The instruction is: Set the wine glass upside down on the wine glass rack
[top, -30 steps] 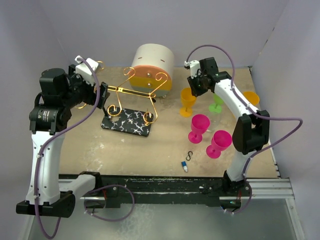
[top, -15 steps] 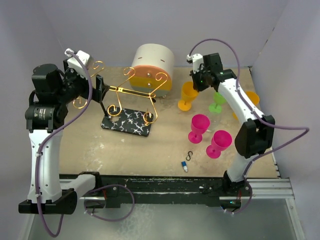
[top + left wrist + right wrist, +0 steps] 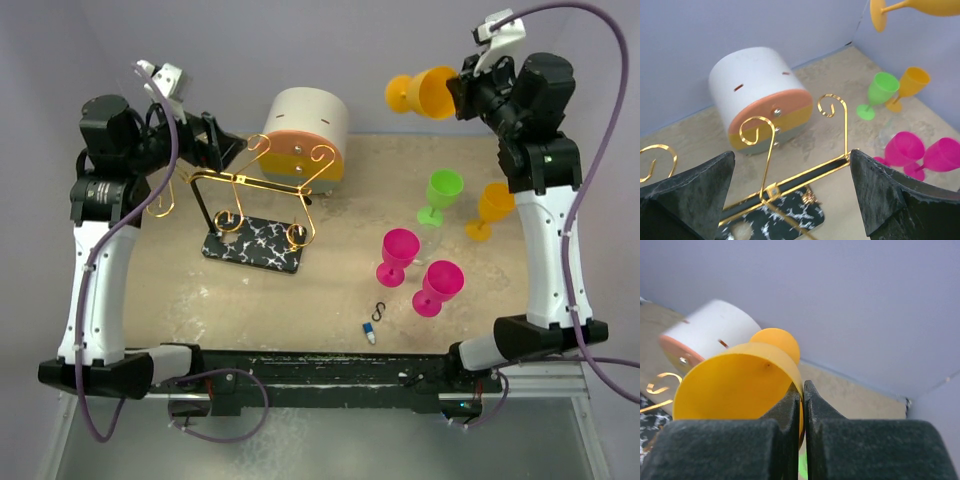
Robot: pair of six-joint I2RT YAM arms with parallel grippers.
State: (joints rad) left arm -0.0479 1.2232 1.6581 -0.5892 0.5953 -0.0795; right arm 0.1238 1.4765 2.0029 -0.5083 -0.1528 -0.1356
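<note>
We can read no words, numbers, brands or signs in any view: none on the wine glass rack (image 3: 255, 243), none on the round box (image 3: 305, 120).

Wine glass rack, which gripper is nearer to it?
Left. The left gripper sits open at the wine glass rack's top bar; the right gripper is raised far right of it, shut on an orange wine glass.

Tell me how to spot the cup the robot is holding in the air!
Look high above the back right corner of the table, where the right tool is pinched shut on a rim. That rim belongs to the orange wine glass, lying sideways in the air with its foot pointing left. Its orange twin stands upright on the table beside the green glass.
</note>
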